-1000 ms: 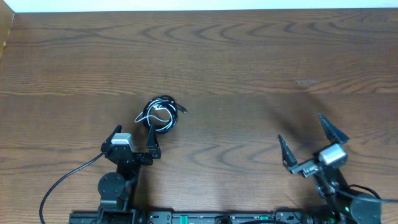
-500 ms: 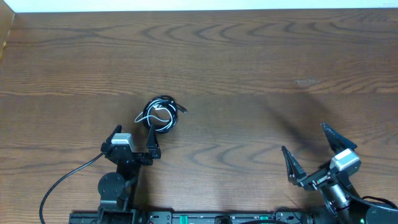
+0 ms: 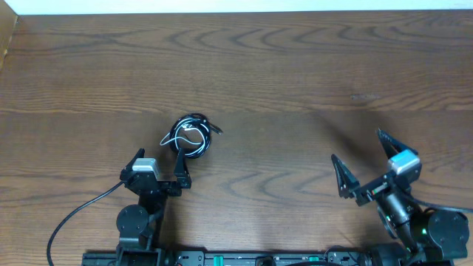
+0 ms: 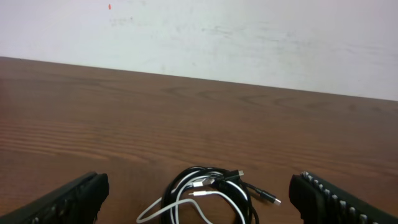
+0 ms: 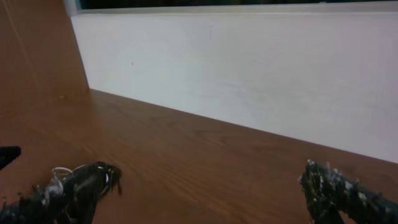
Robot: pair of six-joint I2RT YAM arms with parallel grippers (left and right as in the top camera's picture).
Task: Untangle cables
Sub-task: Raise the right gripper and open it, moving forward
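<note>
The cables (image 3: 190, 137) lie in one small tight coil on the worktop (image 3: 295, 66), left of centre and toward the near edge: black cords looped with one white cord, a black plug end poking out to the right. The left tool (image 3: 160, 155) sits just near of the coil, its jaws spread wide and holding nothing; the coil's near edge meets the tip of its right-hand finger. The right tool (image 3: 356, 145) is well apart at the near right, jaws also spread and empty
</note>
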